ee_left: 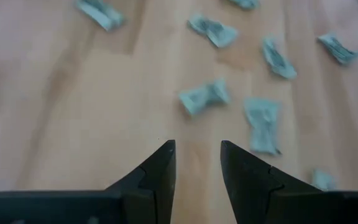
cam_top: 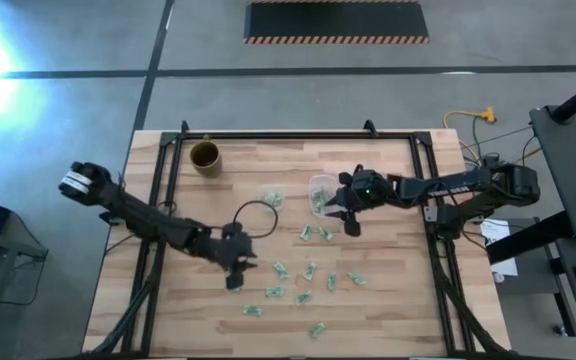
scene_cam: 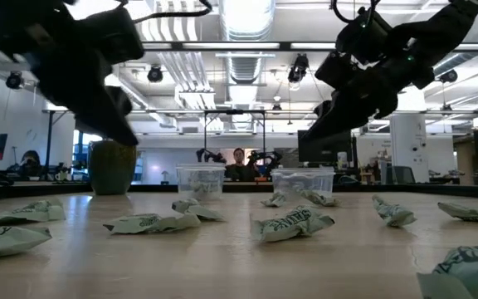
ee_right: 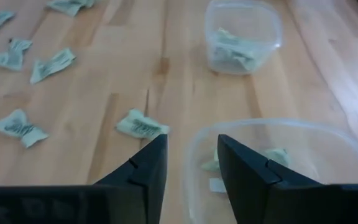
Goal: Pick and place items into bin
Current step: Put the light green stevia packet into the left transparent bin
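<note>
Several small green-and-white wrappers (cam_top: 308, 270) lie scattered on the wooden table, seen flat in the low view (scene_cam: 293, 223). Two clear tubs stand side by side toward the far edge (cam_top: 271, 198) (cam_top: 318, 190); each has a few wrappers inside (ee_right: 232, 50) (ee_right: 275, 155). My left gripper (cam_top: 234, 272) hovers open above bare wood left of most of the wrappers; the nearest wrapper (ee_left: 204, 96) lies at the near side of its fingers (ee_left: 197, 146). My right gripper (cam_top: 350, 222) hangs open, holding nothing, just at the near rim of the right tub (ee_right: 272, 127), fingers (ee_right: 191, 140) above the table.
A brown round cup (cam_top: 205, 156) stands near the table's far left corner (scene_cam: 110, 166). A dark cable loop (cam_top: 255, 218) lies left of the tubs. Black frame rails (cam_top: 158, 200) run along the table's left, right and far sides. A person sits in the room beyond (scene_cam: 239, 164).
</note>
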Controlling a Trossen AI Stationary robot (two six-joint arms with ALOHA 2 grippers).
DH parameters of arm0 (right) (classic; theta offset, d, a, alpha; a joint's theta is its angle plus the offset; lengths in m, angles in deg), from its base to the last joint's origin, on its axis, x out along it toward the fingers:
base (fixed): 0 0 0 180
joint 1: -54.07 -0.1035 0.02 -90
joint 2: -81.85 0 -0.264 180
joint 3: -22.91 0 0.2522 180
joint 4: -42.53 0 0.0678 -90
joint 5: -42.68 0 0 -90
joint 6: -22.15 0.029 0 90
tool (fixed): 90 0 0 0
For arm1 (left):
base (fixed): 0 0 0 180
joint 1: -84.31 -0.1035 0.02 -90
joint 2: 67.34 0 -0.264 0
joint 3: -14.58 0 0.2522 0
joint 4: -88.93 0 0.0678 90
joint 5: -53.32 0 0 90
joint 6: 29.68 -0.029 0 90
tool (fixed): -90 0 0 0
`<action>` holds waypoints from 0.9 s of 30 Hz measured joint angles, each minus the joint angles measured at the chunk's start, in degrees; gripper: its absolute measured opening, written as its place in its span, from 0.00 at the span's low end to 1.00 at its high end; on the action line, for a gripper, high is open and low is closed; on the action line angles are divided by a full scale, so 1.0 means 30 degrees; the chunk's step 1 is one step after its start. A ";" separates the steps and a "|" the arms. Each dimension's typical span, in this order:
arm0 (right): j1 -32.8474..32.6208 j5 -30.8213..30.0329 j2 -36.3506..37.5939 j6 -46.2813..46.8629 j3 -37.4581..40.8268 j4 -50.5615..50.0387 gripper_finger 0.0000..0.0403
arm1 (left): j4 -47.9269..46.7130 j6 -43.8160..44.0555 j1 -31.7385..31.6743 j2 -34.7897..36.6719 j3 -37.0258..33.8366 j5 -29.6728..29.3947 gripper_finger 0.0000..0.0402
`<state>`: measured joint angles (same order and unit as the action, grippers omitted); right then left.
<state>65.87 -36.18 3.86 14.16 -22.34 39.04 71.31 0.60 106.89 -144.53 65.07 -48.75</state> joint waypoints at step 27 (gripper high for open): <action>-0.1365 0.0245 -0.0002 -0.0714 0.0323 0.0388 0.30 | -0.6364 1.0152 0.4047 -0.0465 -0.0125 -0.2145 0.27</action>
<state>61.77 -35.44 3.85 12.02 -21.37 40.21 52.22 31.05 119.03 -145.92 64.70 -55.18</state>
